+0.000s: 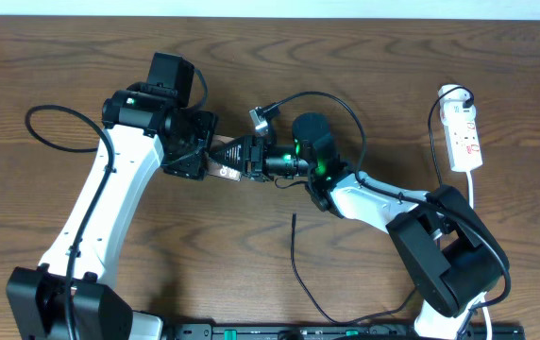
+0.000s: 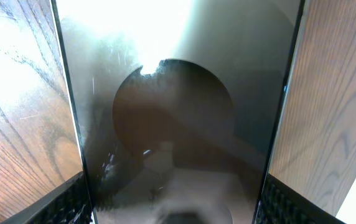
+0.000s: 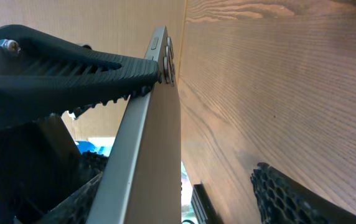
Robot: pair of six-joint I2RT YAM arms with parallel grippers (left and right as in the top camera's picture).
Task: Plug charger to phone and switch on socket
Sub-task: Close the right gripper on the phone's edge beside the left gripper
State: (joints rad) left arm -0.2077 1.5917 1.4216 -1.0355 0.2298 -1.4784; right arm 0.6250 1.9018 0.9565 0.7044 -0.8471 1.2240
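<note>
The phone [image 1: 229, 154] is held off the table between the two arms. It is a dark slab with a large circle on its face and fills the left wrist view [image 2: 178, 112]. My left gripper [image 1: 197, 151] is shut on its two long edges [image 2: 177, 199]. My right gripper [image 1: 249, 156] is open around the phone's other end. In the right wrist view the phone [image 3: 153, 143] shows edge-on, with the right finger well clear of it [image 3: 184, 199]. The charger cable [image 1: 298, 260] lies loose on the table, its tip [image 1: 294, 218] below the grippers. The socket [image 1: 464, 132] lies at the far right.
The socket's white cord [image 1: 473, 194] runs down the right side past the right arm's base [image 1: 449, 255]. Thick black arm cables loop near both arms [image 1: 53, 127]. The left arm's base [image 1: 58, 302] stands at the front left. The table is dark wood.
</note>
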